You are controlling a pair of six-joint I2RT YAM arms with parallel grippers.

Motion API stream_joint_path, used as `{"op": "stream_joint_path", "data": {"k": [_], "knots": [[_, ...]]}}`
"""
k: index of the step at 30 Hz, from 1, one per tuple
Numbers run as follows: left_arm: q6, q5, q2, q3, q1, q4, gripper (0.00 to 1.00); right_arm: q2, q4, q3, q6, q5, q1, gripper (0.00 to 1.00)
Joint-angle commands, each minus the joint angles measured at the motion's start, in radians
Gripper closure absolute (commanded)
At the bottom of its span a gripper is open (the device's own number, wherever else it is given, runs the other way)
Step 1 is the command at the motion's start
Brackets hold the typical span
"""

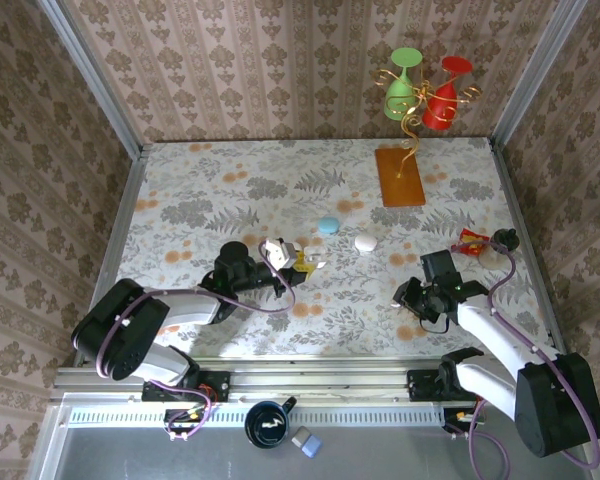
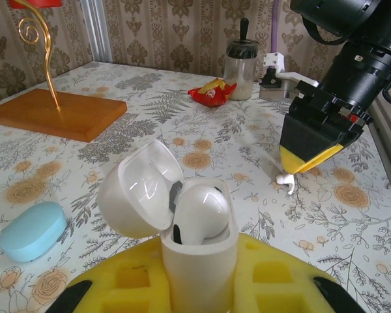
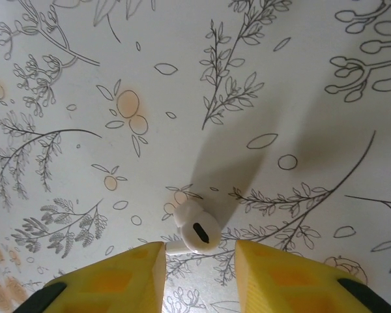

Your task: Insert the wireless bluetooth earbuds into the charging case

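My left gripper (image 2: pixel 199 282) is shut on the white charging case (image 2: pixel 197 264), held upright with its lid (image 2: pixel 139 190) swung open to the left. One white earbud (image 2: pixel 201 212) sits in the case. In the top view the case (image 1: pixel 276 250) is at the table's middle, in front of my left gripper (image 1: pixel 298 263). Another white earbud (image 3: pixel 197 229) lies on the flowered tablecloth between the yellow fingers of my right gripper (image 3: pixel 200 261). Its stem touches the left pad and a gap remains on the right. From the left wrist, this earbud (image 2: pixel 286 180) lies under the right gripper (image 2: pixel 307 158).
A light blue oval case (image 1: pixel 328 226) and a white round case (image 1: pixel 365 242) lie beyond the grippers. An orange wooden base (image 1: pixel 399 176) carries a gold stand with a green and a red glass. A red wrapper (image 1: pixel 472 240) and a small jar (image 2: pixel 241 60) sit at the right edge.
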Motion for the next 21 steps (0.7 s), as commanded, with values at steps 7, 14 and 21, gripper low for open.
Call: {"op": "stream_joint_path", "data": {"k": [7,14,21], "knots": [[0.004,0.039,0.013,0.025,0.01,0.057,1.0,0.01,0.043,-0.024,0.031,-0.03,-0.011,0.67],[0.005,0.037,0.012,0.019,0.01,0.063,1.0,0.034,0.06,-0.026,0.029,-0.027,-0.015,0.7],[0.005,0.036,0.011,0.016,0.01,0.066,1.0,0.057,0.074,-0.026,0.024,-0.026,-0.017,0.71]]}}
